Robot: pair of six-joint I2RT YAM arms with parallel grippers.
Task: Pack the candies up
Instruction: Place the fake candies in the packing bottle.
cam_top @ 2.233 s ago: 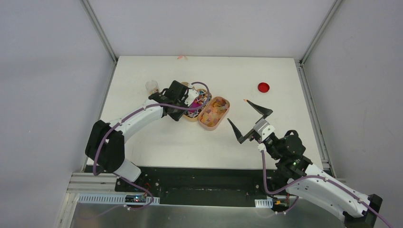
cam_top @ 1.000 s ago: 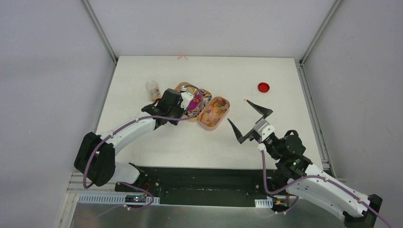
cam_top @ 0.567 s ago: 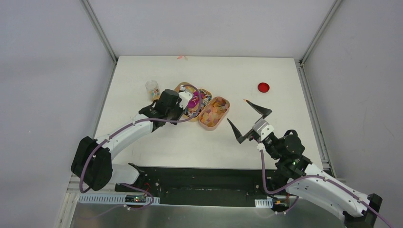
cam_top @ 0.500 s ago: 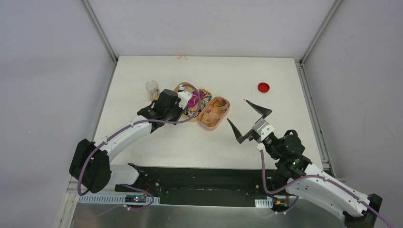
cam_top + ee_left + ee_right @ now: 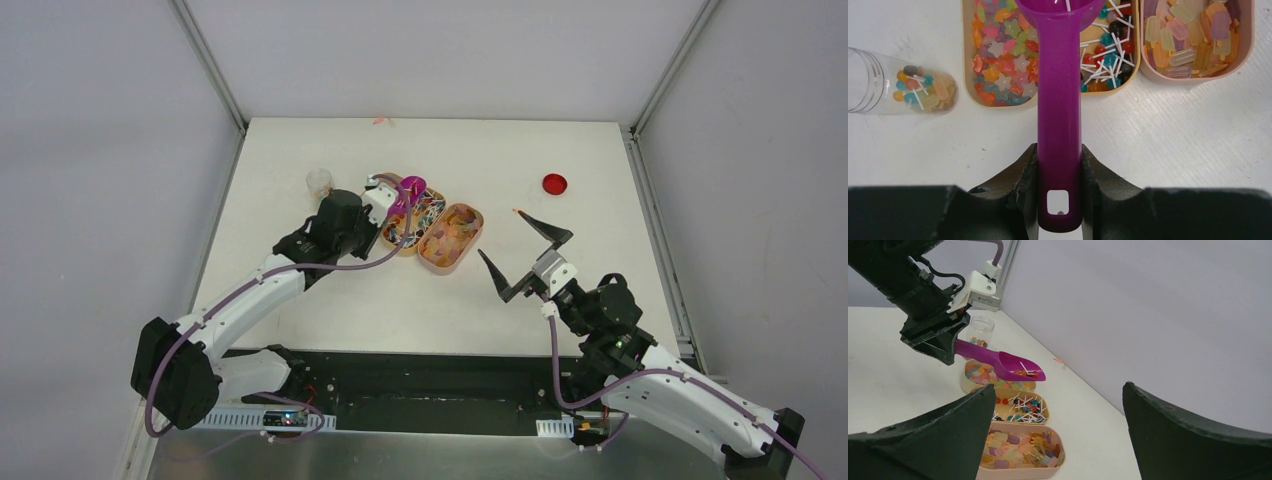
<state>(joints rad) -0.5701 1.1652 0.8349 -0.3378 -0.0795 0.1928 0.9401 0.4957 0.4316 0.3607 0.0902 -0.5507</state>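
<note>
The candies fill three beige trays: coloured stars (image 5: 1000, 50), small balls on white sticks (image 5: 1108, 55) and pastel popsicle shapes (image 5: 1188, 35). My left gripper (image 5: 1059, 165) is shut on the handle of a magenta scoop (image 5: 1058, 100). The scoop's bowl (image 5: 1020, 367) holds a few stick candies and hangs above the star and stick trays. A clear jar (image 5: 903, 87) left of the trays has some mixed candies in it. My right gripper (image 5: 498, 232) stands wide open and empty, right of the popsicle tray (image 5: 452, 238).
A flat red disc (image 5: 554, 183) lies at the back right of the white table. A small pink scrap (image 5: 382, 121) sits at the far edge. Metal posts and grey walls enclose the table on three sides.
The left arm has lifted and turned the scoop, keeping it over the trays. The jar is now uncovered. The right arm has not moved.
</note>
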